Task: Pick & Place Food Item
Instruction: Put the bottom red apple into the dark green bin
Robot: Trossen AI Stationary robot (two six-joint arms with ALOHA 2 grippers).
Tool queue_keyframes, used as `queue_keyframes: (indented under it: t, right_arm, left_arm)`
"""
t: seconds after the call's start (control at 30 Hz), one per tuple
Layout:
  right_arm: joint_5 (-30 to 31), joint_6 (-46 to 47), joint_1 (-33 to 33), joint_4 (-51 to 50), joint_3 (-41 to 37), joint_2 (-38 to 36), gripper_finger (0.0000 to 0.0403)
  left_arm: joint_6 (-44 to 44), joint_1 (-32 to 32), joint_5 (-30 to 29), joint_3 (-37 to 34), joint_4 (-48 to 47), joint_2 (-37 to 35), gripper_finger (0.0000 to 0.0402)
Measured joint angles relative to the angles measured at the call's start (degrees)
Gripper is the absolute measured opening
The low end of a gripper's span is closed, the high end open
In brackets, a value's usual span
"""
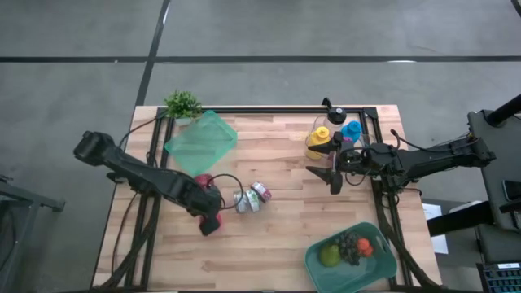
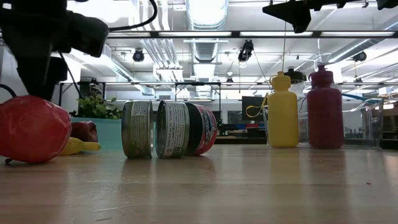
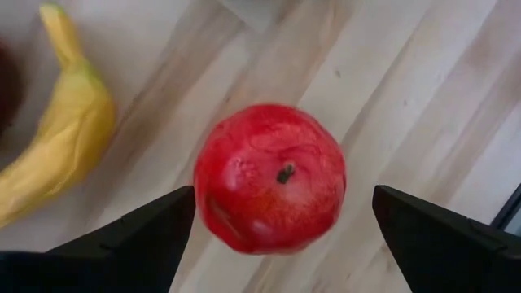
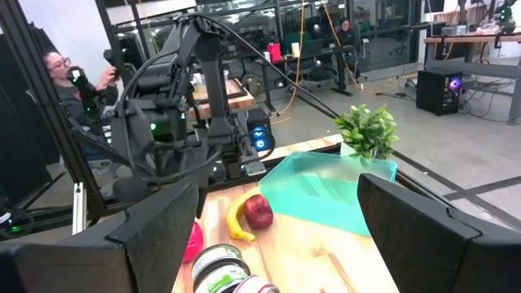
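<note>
A red apple (image 3: pixel 270 177) sits on the wooden table (image 1: pixel 277 236), stem up, near the left front; the low view shows it too (image 2: pixel 31 129). My left gripper (image 3: pixel 285 203) points down over it, open, one finger on each side and both clear of it. Beside the apple lie a banana (image 3: pixel 57 138) and a darker red apple (image 4: pixel 259 210). A green bowl (image 1: pixel 326 268) at the front right holds several fruits. My right gripper (image 1: pixel 324 171) hangs open and level above the table's right side, with nothing between its fingers.
Three tins (image 1: pixel 251 198) lie on their sides right of the apple. A green tray (image 1: pixel 201 134) and a small plant (image 1: pixel 183 103) stand at the back left. Yellow, blue and magenta bottles (image 1: pixel 330 138) stand at the back right. A person (image 4: pixel 61 69) sits beyond the table.
</note>
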Motion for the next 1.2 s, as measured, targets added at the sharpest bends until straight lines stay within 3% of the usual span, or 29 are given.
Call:
queue_keyframes:
  t: [1.2]
  right_arm:
    - [0.00, 0.00, 0.00, 0.00, 0.00, 0.02, 0.0334]
  left_arm:
    - [1.19, -0.65, 1.55, -9.61, 13.85, 0.33, 0.0377]
